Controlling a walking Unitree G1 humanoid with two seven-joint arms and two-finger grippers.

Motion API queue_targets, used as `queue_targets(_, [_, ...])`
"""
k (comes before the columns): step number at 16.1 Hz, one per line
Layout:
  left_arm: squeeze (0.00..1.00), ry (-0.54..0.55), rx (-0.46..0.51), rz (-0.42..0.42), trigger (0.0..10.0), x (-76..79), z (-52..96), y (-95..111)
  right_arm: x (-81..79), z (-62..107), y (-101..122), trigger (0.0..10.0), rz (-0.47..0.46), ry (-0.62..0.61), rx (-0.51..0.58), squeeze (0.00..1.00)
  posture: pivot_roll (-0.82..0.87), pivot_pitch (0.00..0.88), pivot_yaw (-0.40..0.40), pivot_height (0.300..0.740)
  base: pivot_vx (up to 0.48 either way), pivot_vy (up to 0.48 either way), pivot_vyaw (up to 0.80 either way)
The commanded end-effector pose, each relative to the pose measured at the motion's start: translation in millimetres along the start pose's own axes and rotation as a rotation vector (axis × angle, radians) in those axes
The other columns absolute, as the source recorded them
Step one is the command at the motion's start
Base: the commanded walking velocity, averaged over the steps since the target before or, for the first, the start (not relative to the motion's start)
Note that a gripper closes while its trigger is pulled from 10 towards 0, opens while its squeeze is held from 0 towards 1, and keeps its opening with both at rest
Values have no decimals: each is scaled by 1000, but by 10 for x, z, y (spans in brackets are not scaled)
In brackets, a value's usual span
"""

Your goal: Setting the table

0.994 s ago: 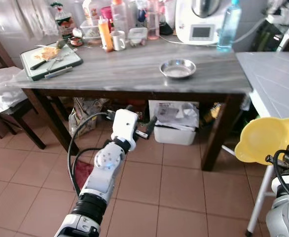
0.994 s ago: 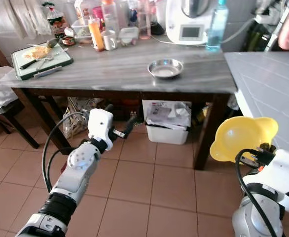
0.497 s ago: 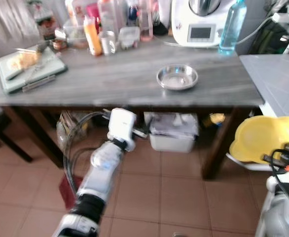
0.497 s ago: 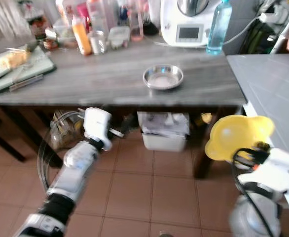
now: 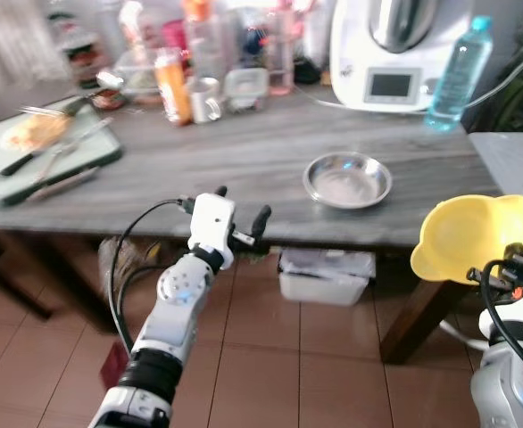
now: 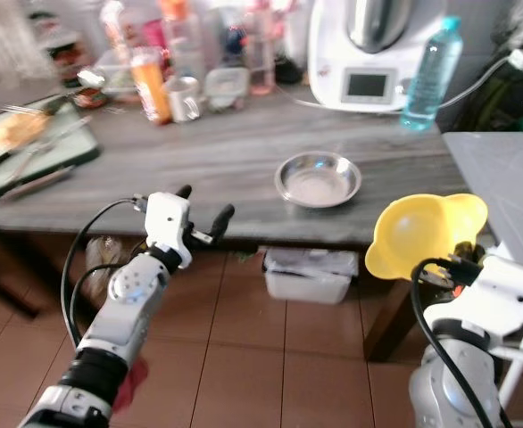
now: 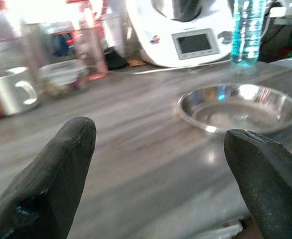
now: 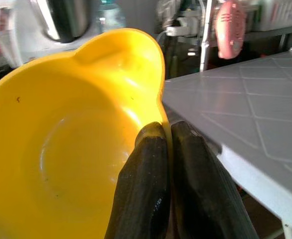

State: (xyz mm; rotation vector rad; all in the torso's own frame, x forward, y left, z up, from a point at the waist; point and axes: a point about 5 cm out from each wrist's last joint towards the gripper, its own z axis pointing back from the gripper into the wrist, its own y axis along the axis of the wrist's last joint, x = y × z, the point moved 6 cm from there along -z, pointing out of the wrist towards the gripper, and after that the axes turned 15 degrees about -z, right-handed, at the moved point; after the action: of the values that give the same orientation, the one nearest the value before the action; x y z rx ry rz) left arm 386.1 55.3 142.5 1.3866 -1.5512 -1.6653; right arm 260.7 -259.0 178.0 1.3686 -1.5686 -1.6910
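The right wrist view shows the right gripper [image 8: 168, 134] pinching the rim of the yellow bowl [image 8: 71, 134], its fingers pressed on either side of the wall beside a grey counter [image 8: 245, 104], while the left wrist view looks between the spread fingers of the left gripper [image 5: 241, 204] at the steel dish [image 7: 238, 107] on the grey desk [image 5: 244, 160]. Compared with a second ago, the desk sits closer and lower in the head views, and the left gripper has moved forward to its front edge. Bare desk lies around the dish, with bottles [image 5: 172, 76] and a white appliance [image 5: 395, 49] crowded along the far edge.
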Motion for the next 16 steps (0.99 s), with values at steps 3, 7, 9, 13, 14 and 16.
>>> queue_targets(3, [0, -20, 10, -5, 10000, 43, -12, 37, -32, 2, 79, 10000, 17, 15, 24, 0, -84, 91, 51, 740, 480, 0, 0])
queue_targets(7, [0, -27, 14, -13, 10000, 56, -1, 43, -45, 4, 86, 10000, 21, 18, 25, 0, -81, 93, 52, 740, 358, 0, 0])
queue_targets(9, [0, -38, 18, -16, 10000, 75, 12, 45, -64, -1, 86, 10000, 23, 22, 26, 0, -78, 93, 51, 740, 279, 0, 0])
queue_targets(13, [0, -44, 21, -14, 10000, 58, 36, 43, -110, -19, 113, 10000, 25, 38, 33, 0, -73, 90, 45, 740, 66, 0, 0])
queue_targets(14, [0, -46, 23, -16, 10000, 48, 47, 43, -122, -22, 119, 10000, 26, 43, 35, 0, -73, 90, 45, 740, 0, 0, 0])
queue_targets(16, [0, -100, 42, -15, 10000, 17, 123, 44, -134, -34, 121, 10000, 29, 48, 36, 0, -71, 91, 41, 740, 0, 0, 0])
